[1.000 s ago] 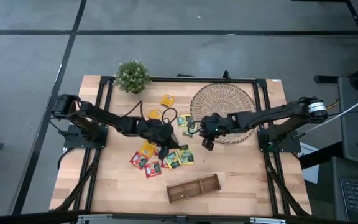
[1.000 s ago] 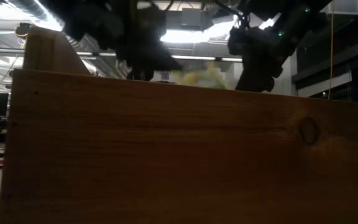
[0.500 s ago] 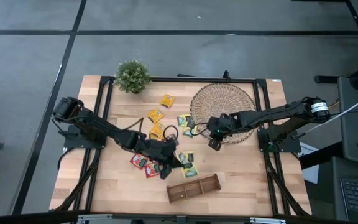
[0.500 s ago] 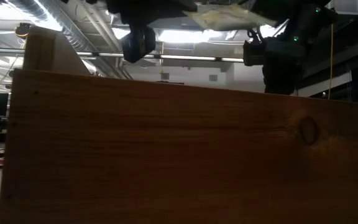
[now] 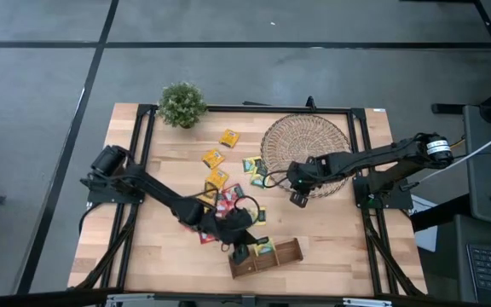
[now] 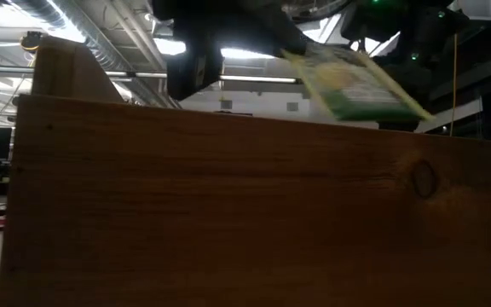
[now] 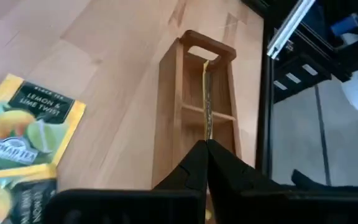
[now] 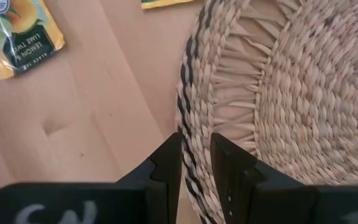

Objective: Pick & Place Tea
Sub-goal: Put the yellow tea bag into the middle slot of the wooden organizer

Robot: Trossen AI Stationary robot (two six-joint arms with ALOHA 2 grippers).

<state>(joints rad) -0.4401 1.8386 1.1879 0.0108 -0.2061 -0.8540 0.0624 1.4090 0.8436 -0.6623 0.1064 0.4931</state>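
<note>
Sachet (image 7: pixel 206 93) sits edge-on, clamped in the left gripper (image 7: pixel 205 149), right over the tray (image 7: pixel 166 112). Right gripper (image 8: pixel 196 163) hangs empty, fingers slightly apart, over the mat (image 8: pixel 291 93) edge.

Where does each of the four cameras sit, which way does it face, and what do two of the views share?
High: overhead, looking straight down on both arms; left gripper over the wooden tray.
Low: table height, blocked by the tray's wall; arms above.
Left wrist: fingers pinch a sachet edge-on above the tray.
Right wrist: right gripper at the woven mat.
Shared: high and left wrist views both show the tray.
</note>
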